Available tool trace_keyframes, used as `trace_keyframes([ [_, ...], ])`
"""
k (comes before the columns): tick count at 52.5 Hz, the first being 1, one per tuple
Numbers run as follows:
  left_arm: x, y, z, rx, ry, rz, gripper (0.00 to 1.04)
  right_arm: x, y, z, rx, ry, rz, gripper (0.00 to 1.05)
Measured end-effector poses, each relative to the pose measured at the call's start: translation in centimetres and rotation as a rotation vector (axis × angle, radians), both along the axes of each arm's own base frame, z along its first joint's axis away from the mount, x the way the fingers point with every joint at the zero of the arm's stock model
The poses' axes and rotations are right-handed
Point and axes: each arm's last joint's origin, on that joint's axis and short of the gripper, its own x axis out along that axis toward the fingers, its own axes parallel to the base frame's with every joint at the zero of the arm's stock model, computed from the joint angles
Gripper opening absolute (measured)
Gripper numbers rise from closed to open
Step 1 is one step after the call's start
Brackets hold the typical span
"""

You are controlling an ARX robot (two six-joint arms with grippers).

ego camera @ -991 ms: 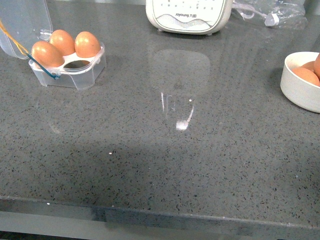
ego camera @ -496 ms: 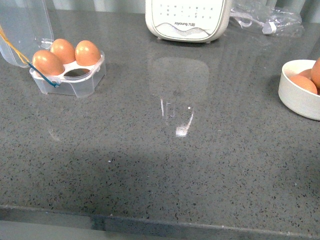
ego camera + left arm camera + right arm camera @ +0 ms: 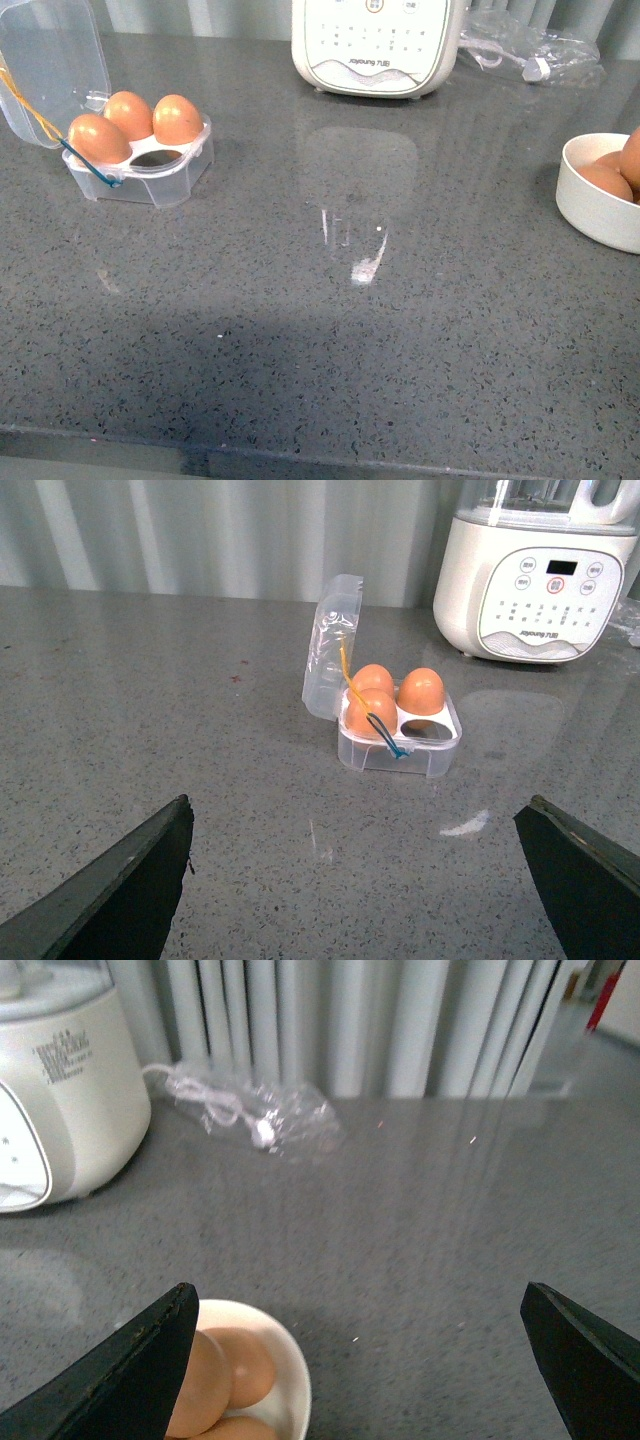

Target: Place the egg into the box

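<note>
The clear box [image 3: 150, 178] stands at the far left of the counter with its lid [image 3: 50, 65] open; it holds three brown eggs [image 3: 178, 118] and one front cup is empty. It also shows in the left wrist view [image 3: 400, 750]. More brown eggs [image 3: 604, 180] lie in a white bowl [image 3: 590, 215] at the right edge, seen also in the right wrist view [image 3: 215, 1385]. My left gripper [image 3: 365, 880] is open, some way short of the box. My right gripper [image 3: 365, 1360] is open, above the counter beside the bowl. Neither arm shows in the front view.
A white blender base [image 3: 375, 45] stands at the back centre, also in the left wrist view [image 3: 535, 590]. A clear plastic bag with a cable [image 3: 530, 45] lies at the back right. The counter's front edge [image 3: 300, 450] runs along the bottom.
The front view has shifted: the box, blender and bowl sit slightly lower in frame than a second ago. Nothing on the counter has moved.
</note>
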Motion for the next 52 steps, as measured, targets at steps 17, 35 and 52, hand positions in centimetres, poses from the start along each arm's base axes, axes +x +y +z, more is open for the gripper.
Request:
trace_keyframes([
  [17,0.0,0.0,0.0,0.0,0.0,0.0,0.98,3.8,0.3,-1.7,0.125,0.155,0.086,0.97],
  [35,0.0,0.0,0.0,0.0,0.0,0.0,0.98,5.5,1.0,-2.4,0.172,0.22,0.198,0.97],
  [52,0.0,0.0,0.0,0.0,0.0,0.0,0.98,5.9,1.5,-3.6,0.165,0.279,0.238,0.97],
])
